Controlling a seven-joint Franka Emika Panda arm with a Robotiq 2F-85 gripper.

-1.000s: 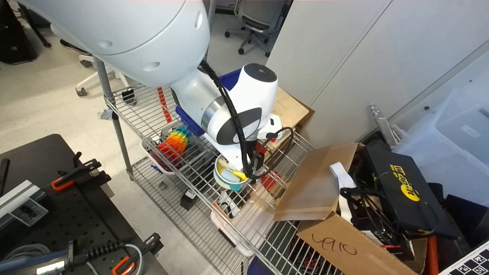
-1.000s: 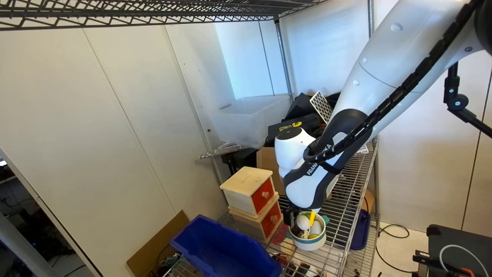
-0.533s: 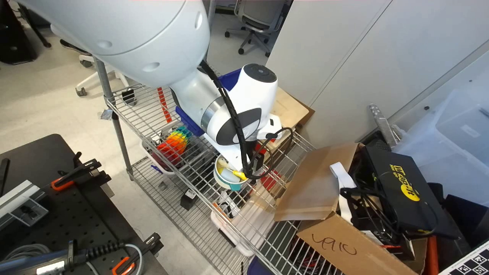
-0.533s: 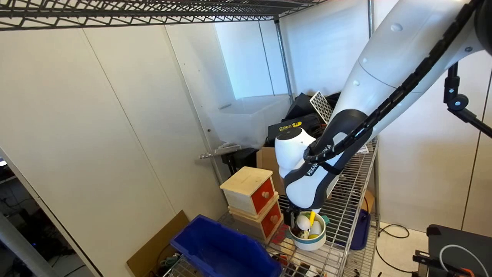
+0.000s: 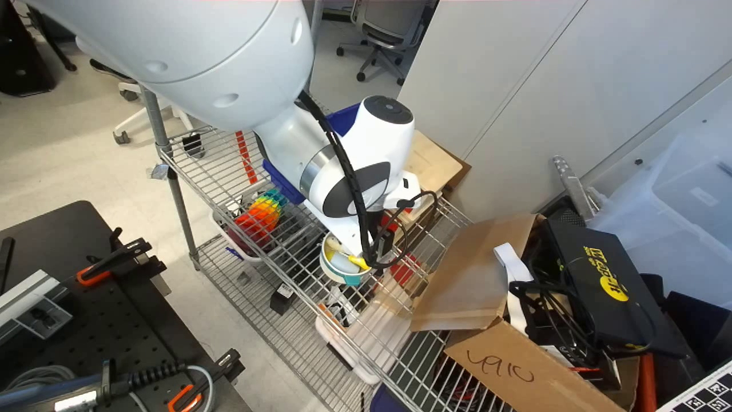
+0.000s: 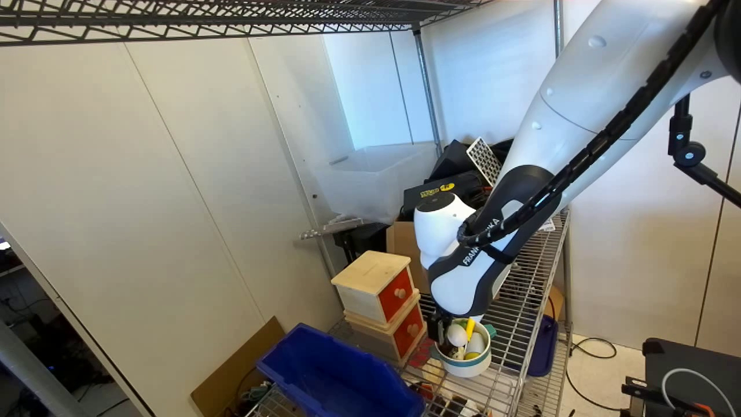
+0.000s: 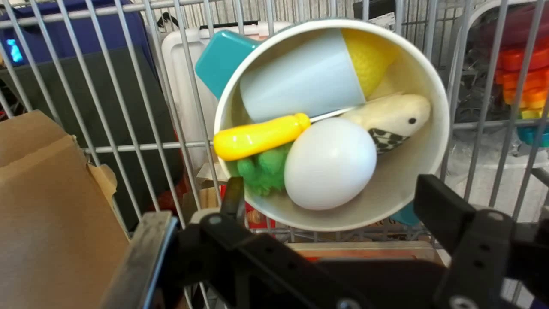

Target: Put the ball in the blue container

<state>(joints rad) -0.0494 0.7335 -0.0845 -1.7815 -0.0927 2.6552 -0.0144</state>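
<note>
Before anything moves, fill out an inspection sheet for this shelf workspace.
Surface: silver metal wire shelf, partly covered.
Job's things: glossy white egg-shaped ball inside round cream pot with teal handles; deep-blue rectangular plastic bin beside red-fronted wooden drawer boxes.
Clutter: yellow-handled tool in the pot; open brown cardboard box.
Claw: black, open, nothing held; contact with the pot unclear.
Cables: thick black cable along the white jointed arm, looping near the claw.
Surroundings: white wall panels; black perforated bench.

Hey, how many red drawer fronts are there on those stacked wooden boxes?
2. In an exterior view, the upper red front is on the top box, the lower red front on the box beneath. More may be hidden from view.
</note>
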